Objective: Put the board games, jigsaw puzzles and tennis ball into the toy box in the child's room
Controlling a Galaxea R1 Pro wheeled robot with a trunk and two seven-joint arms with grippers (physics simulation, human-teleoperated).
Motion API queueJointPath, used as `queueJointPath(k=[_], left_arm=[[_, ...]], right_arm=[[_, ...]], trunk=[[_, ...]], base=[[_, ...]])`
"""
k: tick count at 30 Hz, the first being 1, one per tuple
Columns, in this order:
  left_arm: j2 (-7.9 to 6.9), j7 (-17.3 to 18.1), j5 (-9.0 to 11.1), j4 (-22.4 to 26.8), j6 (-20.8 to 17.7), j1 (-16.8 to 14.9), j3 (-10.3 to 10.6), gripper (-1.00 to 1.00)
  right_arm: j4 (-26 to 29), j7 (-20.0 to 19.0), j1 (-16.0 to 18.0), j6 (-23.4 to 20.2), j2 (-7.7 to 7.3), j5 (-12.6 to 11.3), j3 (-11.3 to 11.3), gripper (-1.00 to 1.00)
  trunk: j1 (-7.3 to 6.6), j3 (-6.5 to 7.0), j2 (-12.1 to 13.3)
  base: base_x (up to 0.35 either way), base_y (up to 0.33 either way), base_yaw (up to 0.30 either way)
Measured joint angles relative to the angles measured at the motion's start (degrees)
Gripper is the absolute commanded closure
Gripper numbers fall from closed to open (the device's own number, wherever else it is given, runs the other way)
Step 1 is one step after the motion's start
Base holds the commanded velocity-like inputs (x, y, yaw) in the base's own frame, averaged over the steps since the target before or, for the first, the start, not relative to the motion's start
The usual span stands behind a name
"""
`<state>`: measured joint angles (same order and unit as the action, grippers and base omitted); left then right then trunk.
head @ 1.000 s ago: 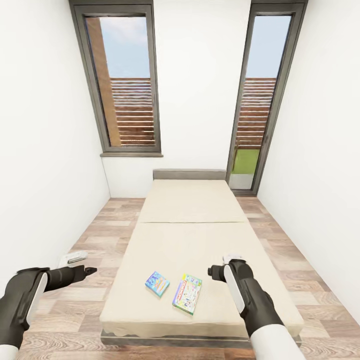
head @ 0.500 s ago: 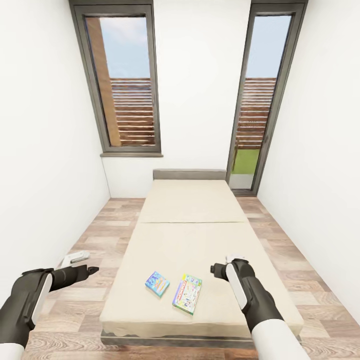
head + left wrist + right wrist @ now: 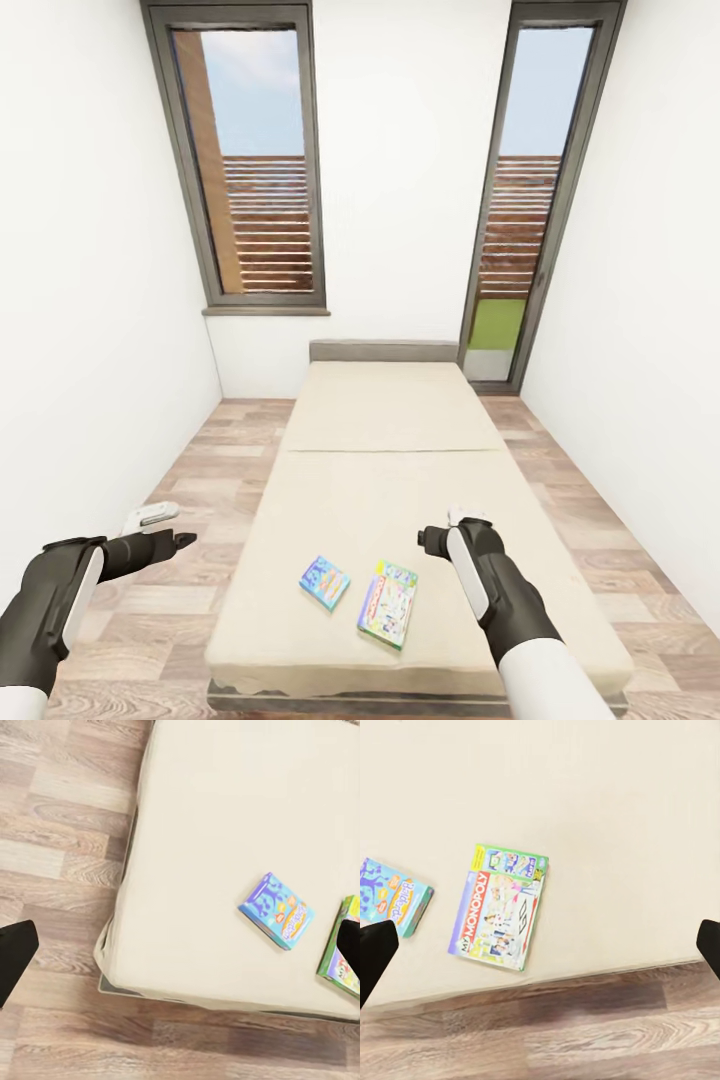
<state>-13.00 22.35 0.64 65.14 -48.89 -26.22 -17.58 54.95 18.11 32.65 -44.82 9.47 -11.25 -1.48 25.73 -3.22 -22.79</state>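
Note:
Two board games lie flat near the foot of the beige bed (image 3: 390, 470): a small blue one (image 3: 324, 583) (image 3: 276, 910) (image 3: 394, 894) and a larger green-edged one (image 3: 389, 603) (image 3: 501, 906) (image 3: 339, 960) to its right. My left gripper (image 3: 180, 540) (image 3: 180, 949) hangs open over the floor left of the bed. My right gripper (image 3: 432, 540) (image 3: 540, 945) is open above the mattress, right of and beyond the green-edged game. Neither holds anything. The table, toy box, jigsaw puzzles and tennis ball are out of view.
Wood-plank floor (image 3: 205, 470) runs along both sides of the bed, between white walls. Two tall grey-framed windows (image 3: 255, 160) stand behind the dark headboard (image 3: 385, 351).
The whole view has shifted a little, so the camera has moved toward the bed. Both arms sit about as high as a second ago. The two games lie as before.

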Motion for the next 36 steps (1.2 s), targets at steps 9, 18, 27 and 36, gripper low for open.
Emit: queueJointPath(k=[9,18,27,36], left_arm=[[0.0,0.02,0.01,0.01,0.02,0.0,0.0,-1.0],[-0.05,0.03,-0.03,-0.01,0.01,0.0,0.0,-1.0],[2.24,0.21,0.18,-0.06,-1.11,0.5,0.05,-1.0],[3.03,0.05,0.02,-0.4,-0.6,0.44,0.18,-1.0]], right_arm=[[-1.15,0.01,-0.01,3.13,0.04,0.0,2.02,-1.0],[-1.44,-0.03,-0.01,3.36,0.12,-0.43,3.01,-1.0],[-1.49,-1.5,-0.56,3.72,0.53,-0.61,2.98,-1.0],[-1.75,0.22,-0.62,3.83,0.49,-0.63,2.89,-1.0]], trunk=[[0.01,0.0,0.01],[0.01,0.0,0.01],[0.01,-0.02,0.01],[0.01,-0.02,0.01]], base=[[0.085,0.083,0.0],[0.013,0.114,-0.004],[0.001,0.003,-0.008],[0.0,0.0,0.0]])
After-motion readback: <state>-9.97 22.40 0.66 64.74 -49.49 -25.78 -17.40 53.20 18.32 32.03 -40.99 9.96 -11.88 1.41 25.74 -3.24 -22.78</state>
